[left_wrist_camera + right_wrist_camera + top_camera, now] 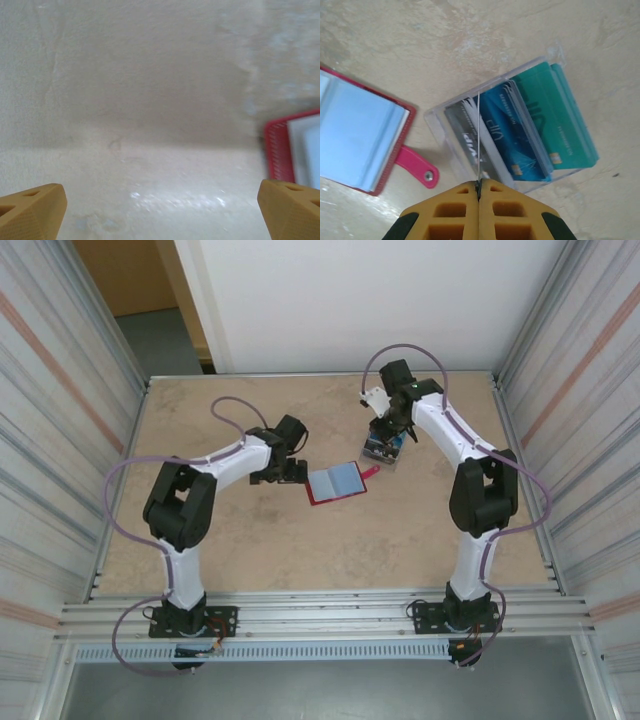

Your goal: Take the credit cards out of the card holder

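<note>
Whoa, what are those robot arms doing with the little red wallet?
They are emptying a red card holder, which lies open on the table. The right gripper is pinched shut on one thin credit card, held on edge at a clear tray that has dark, blue and teal cards in it. The left gripper is wide open, holds nothing, and sits just beside the holder's red edge.

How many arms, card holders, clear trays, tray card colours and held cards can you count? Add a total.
Arms: 2 (left arm, right arm)
Card holder: 1
Clear tray: 1
Tray card colours: 3 (dark, blue, teal)
Held card: 1
Total: 8
</note>
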`<state>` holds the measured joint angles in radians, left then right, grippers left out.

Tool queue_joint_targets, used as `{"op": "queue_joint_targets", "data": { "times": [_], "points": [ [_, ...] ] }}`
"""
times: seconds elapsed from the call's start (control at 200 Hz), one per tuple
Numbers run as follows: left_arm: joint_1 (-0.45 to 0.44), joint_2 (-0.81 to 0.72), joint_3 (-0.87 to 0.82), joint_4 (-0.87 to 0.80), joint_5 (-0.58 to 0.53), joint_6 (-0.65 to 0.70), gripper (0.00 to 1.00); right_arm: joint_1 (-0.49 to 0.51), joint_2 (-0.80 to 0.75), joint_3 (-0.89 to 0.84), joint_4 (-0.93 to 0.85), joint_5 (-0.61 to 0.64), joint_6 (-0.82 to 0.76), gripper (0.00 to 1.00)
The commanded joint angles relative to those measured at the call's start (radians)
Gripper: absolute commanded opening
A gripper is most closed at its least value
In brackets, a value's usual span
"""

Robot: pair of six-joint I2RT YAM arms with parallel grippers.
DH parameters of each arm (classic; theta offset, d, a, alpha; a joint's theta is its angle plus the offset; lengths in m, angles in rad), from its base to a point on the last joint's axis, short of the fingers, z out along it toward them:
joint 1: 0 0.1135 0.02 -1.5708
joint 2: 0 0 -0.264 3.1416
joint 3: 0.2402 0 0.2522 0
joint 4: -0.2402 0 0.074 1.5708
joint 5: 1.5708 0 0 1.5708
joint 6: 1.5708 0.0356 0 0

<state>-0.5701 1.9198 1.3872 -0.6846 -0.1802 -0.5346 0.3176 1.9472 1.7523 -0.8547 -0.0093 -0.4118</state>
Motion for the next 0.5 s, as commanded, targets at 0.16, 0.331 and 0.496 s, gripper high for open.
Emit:
{"op": "queue_joint_targets", "data": {
  "times": [0.16, 0.331, 0.496],
  "points": [
    [-0.096, 0.005, 0.075, -0.06, 0.0, 0.031, 0.99, -0.054, 0.007, -0.009, 0.02, -0.135, -0.188, 0.0],
    [-0.108, 0.077, 0.117, -0.092, -0.029, 0.051, 0.99, -0.054, 0.001, -0.035, 0.015, -0.175, -0.217, 0.0],
    [-0.108, 0.121, 0.129, -0.113, -0.062, 0.059, 0.99, -0.054, 0.004, -0.039, 0.002, -0.193, -0.225, 0.0]
  ]
}}
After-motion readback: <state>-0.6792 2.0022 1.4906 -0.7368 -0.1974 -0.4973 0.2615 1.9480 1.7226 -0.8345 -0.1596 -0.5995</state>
